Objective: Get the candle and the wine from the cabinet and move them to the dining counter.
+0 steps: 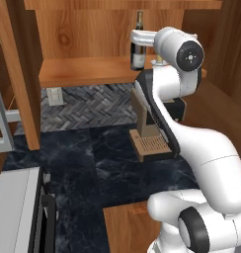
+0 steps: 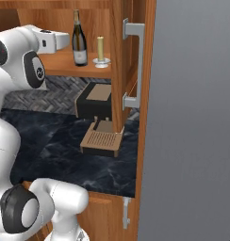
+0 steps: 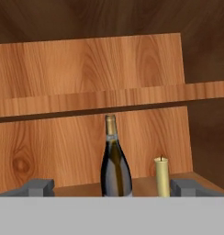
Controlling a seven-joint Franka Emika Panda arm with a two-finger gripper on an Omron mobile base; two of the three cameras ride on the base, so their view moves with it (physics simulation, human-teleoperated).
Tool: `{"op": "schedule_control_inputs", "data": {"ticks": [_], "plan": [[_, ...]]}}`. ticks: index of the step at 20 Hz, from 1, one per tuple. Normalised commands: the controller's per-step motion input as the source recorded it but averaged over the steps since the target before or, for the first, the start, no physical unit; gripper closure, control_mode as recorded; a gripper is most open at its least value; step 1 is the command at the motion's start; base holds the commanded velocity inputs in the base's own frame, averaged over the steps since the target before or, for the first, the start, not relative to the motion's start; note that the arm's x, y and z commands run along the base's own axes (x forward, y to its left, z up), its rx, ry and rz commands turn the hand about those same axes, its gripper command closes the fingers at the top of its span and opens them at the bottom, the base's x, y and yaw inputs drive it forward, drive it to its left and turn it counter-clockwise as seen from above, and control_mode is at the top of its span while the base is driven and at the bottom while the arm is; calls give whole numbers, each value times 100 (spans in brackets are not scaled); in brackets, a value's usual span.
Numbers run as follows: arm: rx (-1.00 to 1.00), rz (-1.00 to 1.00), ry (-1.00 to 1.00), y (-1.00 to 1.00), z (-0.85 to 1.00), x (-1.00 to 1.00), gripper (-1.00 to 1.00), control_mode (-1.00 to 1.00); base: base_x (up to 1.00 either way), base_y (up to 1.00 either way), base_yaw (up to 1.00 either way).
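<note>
Base views flank, hand view seemingly faces cabinet (image 3: 86, 69).

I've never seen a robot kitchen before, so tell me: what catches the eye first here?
The big white robot arm rises over a black marble worktop, reaching up toward an open wooden cabinet. On the cabinet's shelf a dark wine bottle stands upright with a pale candle beside it. The pincer is open, facing both without touching them.

the wine (image 2: 79, 40) stands on the cabinet (image 2: 65, 63) shelf, the candle (image 2: 101, 49) just to its right.
</note>
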Motion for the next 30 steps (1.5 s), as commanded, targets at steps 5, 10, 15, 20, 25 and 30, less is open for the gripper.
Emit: {"op": "schedule_control_inputs", "data": {"ticks": [5,10,15,20,25,30], "plan": [[0,0,0,0,0,11,-100,-100,0,0,0],[0,0,0,0,0,14,-100,-100,0,0,0],[0,0,1,2,0,23,-100,-100,0,0,0],[0,0,0,0,0,27,-100,-100,0,0,0],[0,0,0,0,0,33,-100,-100,0,0,0],[0,1,1,0,0,37,-100,-100,0,0,0]]}}
